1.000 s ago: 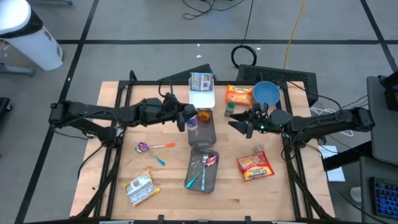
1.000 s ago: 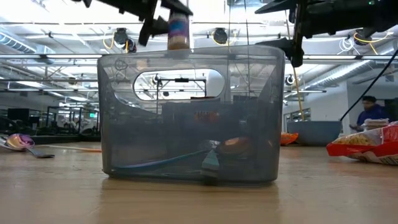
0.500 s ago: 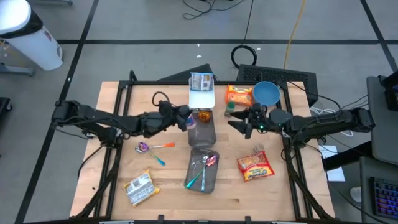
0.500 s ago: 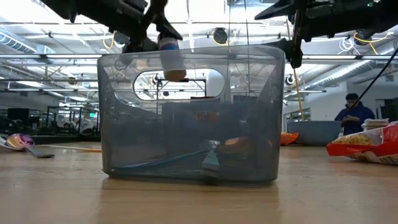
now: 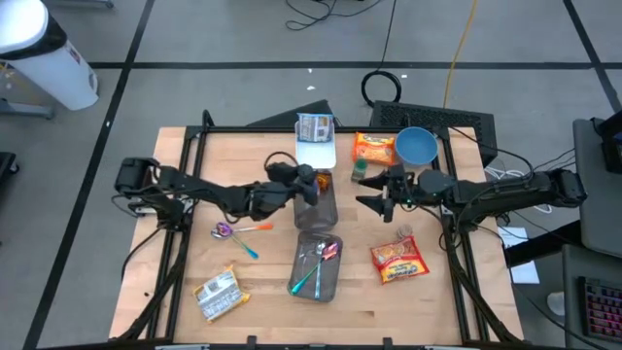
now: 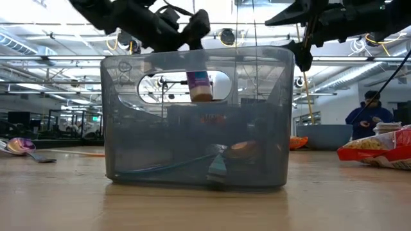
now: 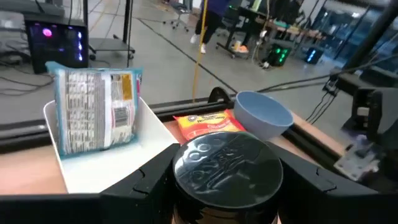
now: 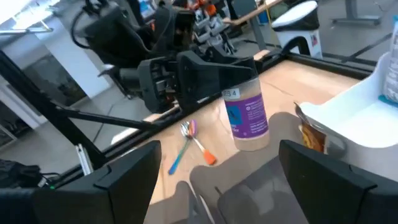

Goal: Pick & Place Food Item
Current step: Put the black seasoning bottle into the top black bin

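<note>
A small jar with a dark lid, a purple label and tan contents hangs in my left gripper, which is shut on it. It hangs over the far end of a dark grey bin. In the low view the jar shows through the handle opening of a nearer translucent bin. That bin holds utensils. My right gripper is open to the right of the bins, above the table, with nothing between its fingers. My left gripper pinches the jar's lid end between its two fingers, one on each side of the dark lid. The fingers come nearly level from the table's left. The jar hangs upright below them, clear of the table and the bin.
Behind the jar is a white tray with a packet. Also at the far side are an orange packet, a blue bowl and a small bottle. A snack bag lies near right; spoons and a silver packet near left.
My left gripper has come down and a little toward the table's right with the jar. The jar stood above the bin's rim in the low view, tipped on the way, and now hangs upright lower, behind the handle opening. My right gripper has rolled slightly in place.
</note>
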You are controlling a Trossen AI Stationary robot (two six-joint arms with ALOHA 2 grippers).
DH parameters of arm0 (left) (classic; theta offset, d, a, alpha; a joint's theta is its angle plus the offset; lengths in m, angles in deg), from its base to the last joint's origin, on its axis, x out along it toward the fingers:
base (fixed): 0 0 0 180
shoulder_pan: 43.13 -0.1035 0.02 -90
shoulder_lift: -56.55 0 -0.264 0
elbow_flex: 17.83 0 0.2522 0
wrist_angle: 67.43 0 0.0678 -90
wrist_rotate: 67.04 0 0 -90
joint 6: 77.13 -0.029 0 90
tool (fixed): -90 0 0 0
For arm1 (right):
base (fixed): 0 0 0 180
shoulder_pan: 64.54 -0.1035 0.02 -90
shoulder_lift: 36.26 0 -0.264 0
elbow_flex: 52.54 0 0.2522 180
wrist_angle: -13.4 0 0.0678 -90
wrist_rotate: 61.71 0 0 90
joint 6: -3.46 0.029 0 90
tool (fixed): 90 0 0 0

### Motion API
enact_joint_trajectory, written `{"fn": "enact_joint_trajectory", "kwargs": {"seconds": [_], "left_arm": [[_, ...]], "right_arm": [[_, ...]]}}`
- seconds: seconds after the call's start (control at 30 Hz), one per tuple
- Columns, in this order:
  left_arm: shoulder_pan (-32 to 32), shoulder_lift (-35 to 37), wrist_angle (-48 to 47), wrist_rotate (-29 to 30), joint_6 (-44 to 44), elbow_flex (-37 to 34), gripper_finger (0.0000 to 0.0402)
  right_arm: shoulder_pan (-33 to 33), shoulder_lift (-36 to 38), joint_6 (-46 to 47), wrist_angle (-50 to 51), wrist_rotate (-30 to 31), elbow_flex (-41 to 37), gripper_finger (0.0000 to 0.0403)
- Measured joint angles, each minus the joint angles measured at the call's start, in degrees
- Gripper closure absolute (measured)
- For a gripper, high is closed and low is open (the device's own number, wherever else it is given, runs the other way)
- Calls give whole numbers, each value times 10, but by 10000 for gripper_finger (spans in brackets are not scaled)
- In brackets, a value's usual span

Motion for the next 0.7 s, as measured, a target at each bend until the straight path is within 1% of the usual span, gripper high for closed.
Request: {"fn": "enact_joint_trajectory", "kwargs": {"seconds": [0.13,0.23,0.47,0.7], "left_arm": [[-2,-23,-55,0,14,30,193],[-2,-39,-68,1,39,34,193],[-2,-81,-75,54,88,34,193],[-6,-116,-81,65,111,34,193]], "right_arm": [[0,0,2,19,0,0,85],[0,0,2,27,0,0,85],[0,0,2,29,0,0,85],[0,0,30,55,0,0,85]]}}
